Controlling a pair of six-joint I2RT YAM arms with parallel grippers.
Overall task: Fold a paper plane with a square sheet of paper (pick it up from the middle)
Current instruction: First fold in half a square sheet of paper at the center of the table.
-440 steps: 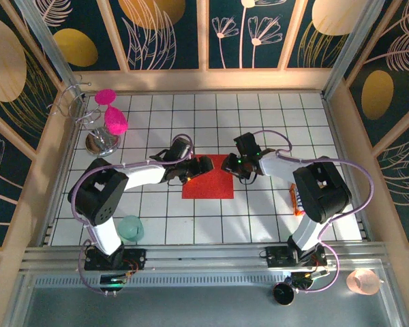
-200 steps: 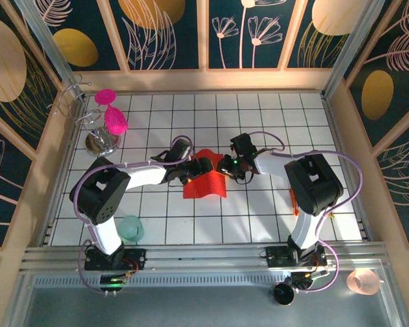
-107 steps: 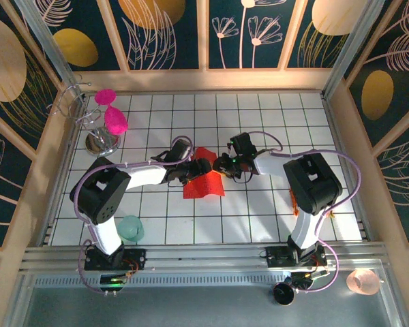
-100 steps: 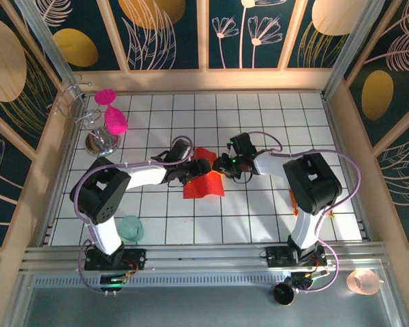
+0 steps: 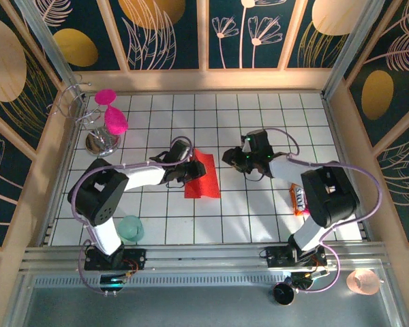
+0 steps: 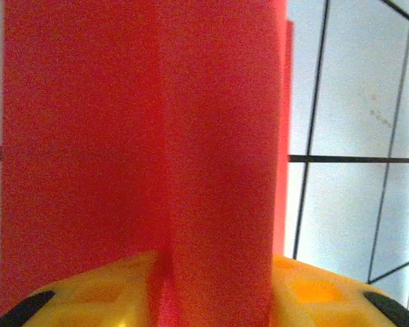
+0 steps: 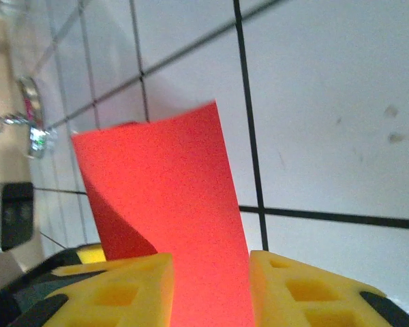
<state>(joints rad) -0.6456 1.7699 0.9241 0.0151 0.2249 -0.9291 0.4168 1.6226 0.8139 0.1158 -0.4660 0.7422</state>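
Observation:
The square sheet of paper (image 5: 204, 178) is bright red and lies doubled over into a tall rectangle on the white tiles; its top layer stands a little raised. My left gripper (image 5: 189, 170) is at its left edge. In the left wrist view the sheet (image 6: 143, 136) runs down between the yellow fingers (image 6: 313, 296), and the left gripper (image 6: 215, 303) is closing on it. My right gripper (image 5: 230, 157) sits just right of the sheet's upper right corner. Its jaws stand apart, with the red sheet (image 7: 163, 184) seen through the gap of the right gripper (image 7: 211, 293). The paper plane is out of view.
Magenta goblets hang on a metal rack (image 5: 103, 126) at the far left. A teal cup (image 5: 131, 227) stands beside the left arm's base. An orange packet (image 5: 298, 199) lies by the right arm. Wooden walls ring the tiled floor.
The right gripper carried the sheet's right side over to the left, then let go and drew back to the right. The left gripper began closing on the doubled sheet's left edge.

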